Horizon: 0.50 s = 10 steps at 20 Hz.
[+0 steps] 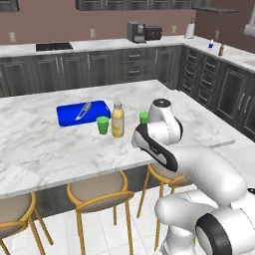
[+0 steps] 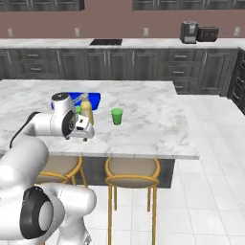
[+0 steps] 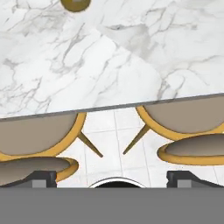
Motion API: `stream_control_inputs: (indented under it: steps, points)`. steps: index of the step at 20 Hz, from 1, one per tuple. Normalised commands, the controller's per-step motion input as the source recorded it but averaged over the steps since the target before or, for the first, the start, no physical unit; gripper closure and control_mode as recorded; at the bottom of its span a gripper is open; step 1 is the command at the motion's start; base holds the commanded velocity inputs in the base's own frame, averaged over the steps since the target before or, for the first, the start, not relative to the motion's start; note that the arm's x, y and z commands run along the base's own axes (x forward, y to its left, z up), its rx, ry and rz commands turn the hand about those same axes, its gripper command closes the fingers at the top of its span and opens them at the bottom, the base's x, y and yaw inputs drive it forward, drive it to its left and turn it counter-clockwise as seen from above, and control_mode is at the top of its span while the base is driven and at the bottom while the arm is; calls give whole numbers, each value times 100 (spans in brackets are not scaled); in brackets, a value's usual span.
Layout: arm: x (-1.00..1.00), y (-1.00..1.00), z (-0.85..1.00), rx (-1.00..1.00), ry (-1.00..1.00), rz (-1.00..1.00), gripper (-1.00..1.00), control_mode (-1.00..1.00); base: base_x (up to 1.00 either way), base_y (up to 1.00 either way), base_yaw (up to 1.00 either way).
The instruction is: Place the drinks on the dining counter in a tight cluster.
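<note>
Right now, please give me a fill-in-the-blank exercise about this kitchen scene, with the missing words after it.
1. The juice bottle stands on the dining counter beside a ____ cutting board.
2. The two small cups are ____ in colour.
3. The hand has its fingers ____ and holds nothing.
4. On the board lies a ____.

Missing words: blue; green; open; knife

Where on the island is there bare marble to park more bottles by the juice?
Crowded: juice bottle sits between two green cups, blue cutting board behind-left. Free: front strip toward the stools, and the dining counter's right end.
</note>
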Motion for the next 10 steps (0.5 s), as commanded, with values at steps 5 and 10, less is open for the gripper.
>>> stream_control_inputs:
  steps: [5, 10]
  points:
    - [0, 0, 0, 0, 0, 0, -100, 100, 0, 0, -91]
    - [0, 0, 0, 0, 0, 0, -100, 100, 0, 0, -94]
